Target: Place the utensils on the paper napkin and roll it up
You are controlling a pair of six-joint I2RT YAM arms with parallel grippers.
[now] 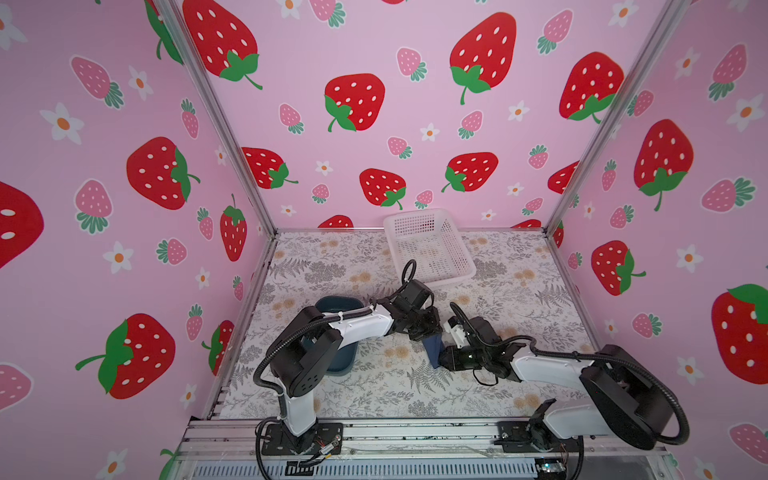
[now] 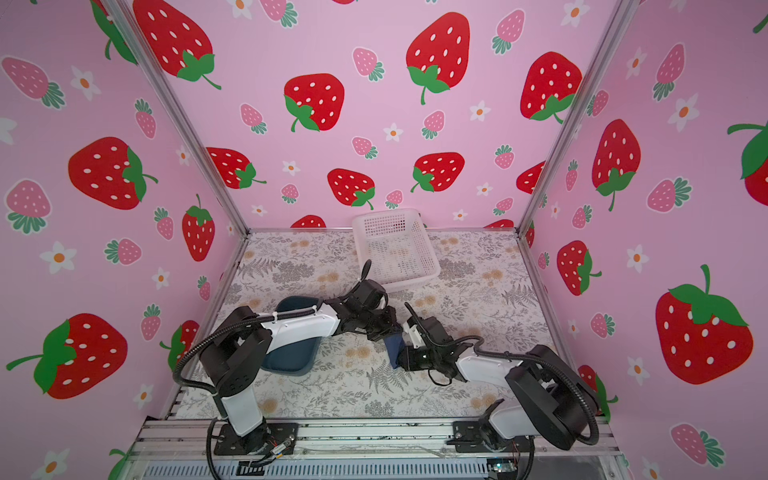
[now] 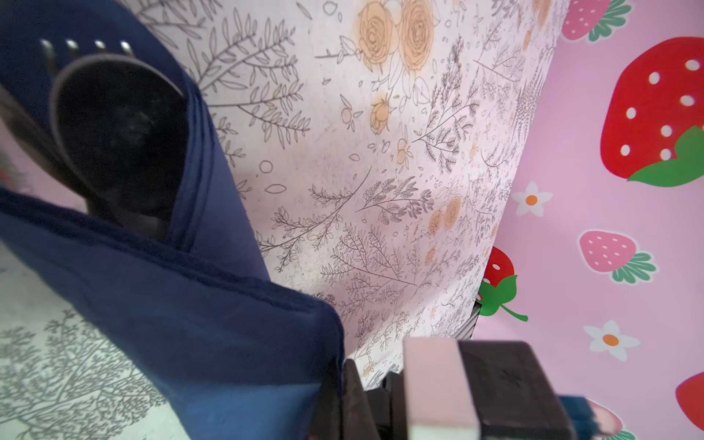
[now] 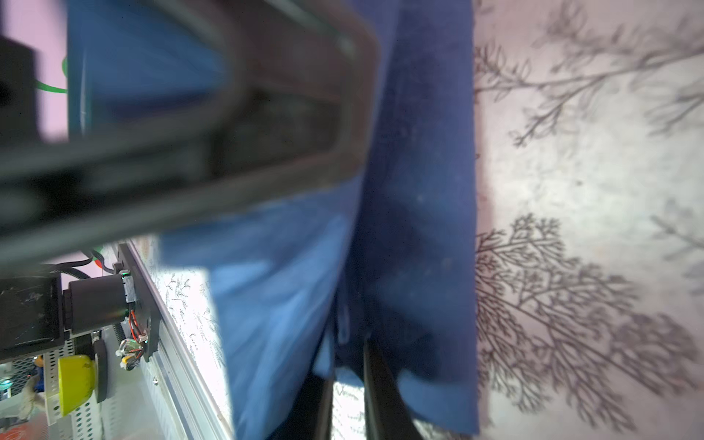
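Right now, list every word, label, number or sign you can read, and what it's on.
No readable text anywhere.
Napkin, basket, tray: no markings show.
Walls: only strawberry and flower pictures.
Dark patch below the front rail: pale marks, too small to read.

1. The place was a robot test cell, of the kind found in a lab: a small booth closed on three sides.
2. Its walls (image 1: 374, 104) at 9, 12 and 3 o'clock were flat panels printed with pink strawberry pattern, joined by bare aluminium posts (image 1: 224, 124).
3. The table (image 1: 519, 291) was covered by a printed floral sheet.
4. At 6 o'clock, the left arm (image 1: 361, 324) and the right arm (image 1: 548, 365), both white-and-black robot arms with exposed cables, were bolted to a slotted metal rail (image 1: 415, 432).
5. A white basket (image 1: 415, 226) stood at 12 o'clock and a teal tray (image 1: 338, 359) at 9 o'clock.
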